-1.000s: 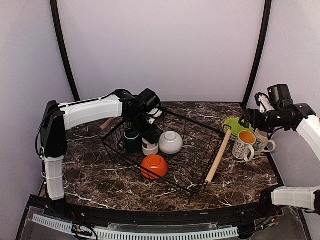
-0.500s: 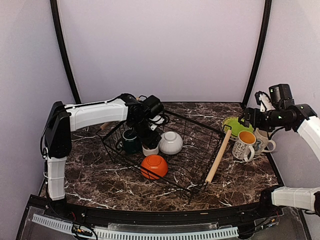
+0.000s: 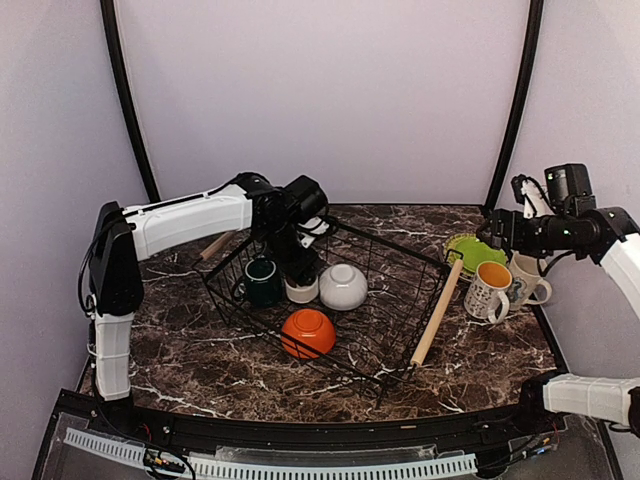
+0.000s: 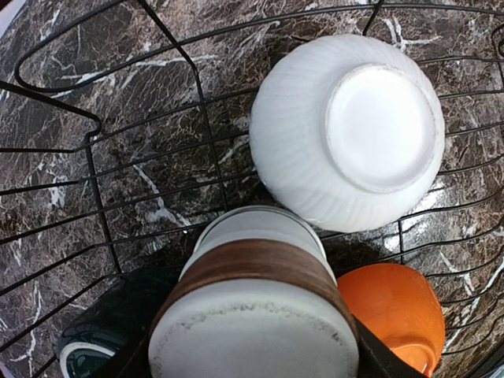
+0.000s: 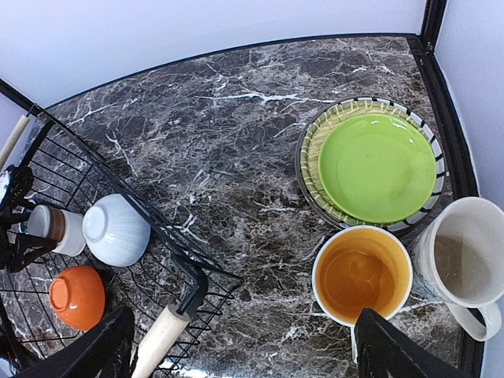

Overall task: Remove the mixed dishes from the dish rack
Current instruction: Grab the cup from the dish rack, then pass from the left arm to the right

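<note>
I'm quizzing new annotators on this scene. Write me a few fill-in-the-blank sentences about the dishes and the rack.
1. The white bowl sits in the dish rack ____ down.
2. The left claw straddles the small white cup, which has a ____ band.
3. The other bowl in the rack is ____ in colour.
4. Outside the rack, the lime-green plate lies beside ____ mugs.

Missing words: upside; brown; orange; two.
</note>
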### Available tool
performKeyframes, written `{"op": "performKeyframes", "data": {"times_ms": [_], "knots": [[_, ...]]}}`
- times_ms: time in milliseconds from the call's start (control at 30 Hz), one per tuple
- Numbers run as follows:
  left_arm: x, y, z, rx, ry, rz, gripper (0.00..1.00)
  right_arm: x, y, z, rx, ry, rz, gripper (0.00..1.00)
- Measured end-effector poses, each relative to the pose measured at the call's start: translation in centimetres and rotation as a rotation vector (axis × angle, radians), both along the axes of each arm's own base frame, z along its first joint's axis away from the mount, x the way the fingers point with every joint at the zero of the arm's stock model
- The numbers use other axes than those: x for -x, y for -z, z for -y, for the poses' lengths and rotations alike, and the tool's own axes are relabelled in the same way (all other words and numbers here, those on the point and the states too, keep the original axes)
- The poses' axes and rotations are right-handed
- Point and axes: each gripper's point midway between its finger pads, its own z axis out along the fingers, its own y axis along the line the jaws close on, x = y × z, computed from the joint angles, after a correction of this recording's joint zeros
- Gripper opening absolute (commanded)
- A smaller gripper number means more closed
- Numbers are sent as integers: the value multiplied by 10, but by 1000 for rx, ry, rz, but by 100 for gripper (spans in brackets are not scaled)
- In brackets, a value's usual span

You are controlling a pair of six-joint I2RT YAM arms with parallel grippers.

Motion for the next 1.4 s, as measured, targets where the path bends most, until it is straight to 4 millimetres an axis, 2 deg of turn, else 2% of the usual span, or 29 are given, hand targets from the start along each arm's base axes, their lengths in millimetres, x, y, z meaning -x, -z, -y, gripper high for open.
{"op": "performKeyframes", "data": {"times_ms": [133, 267, 467, 600, 700, 900, 1067, 1400], "knots": [[-3, -15, 4, 23, 12, 24, 47, 2, -12, -7, -33, -31, 34, 95], [-2, -38, 7, 67, 26, 49, 47, 0, -23, -14, -67, -59, 69, 96], [7, -93, 6, 185, 50, 108, 46, -1, -38, -27, -135, -109, 105, 98], [12, -131, 5, 321, 70, 140, 44, -2, -49, -37, -204, -141, 132, 99], [14, -147, -5, 423, 66, 141, 43, -5, -60, -46, -268, -165, 159, 99], [10, -150, -34, 603, 8, 102, 41, -14, -81, -69, -403, -236, 204, 99], [6, -146, -40, 733, -18, 55, 40, -25, -85, -97, -473, -306, 199, 99], [5, -158, -31, 927, 12, -23, 39, -33, -73, -193, -521, -503, 125, 99]]}}
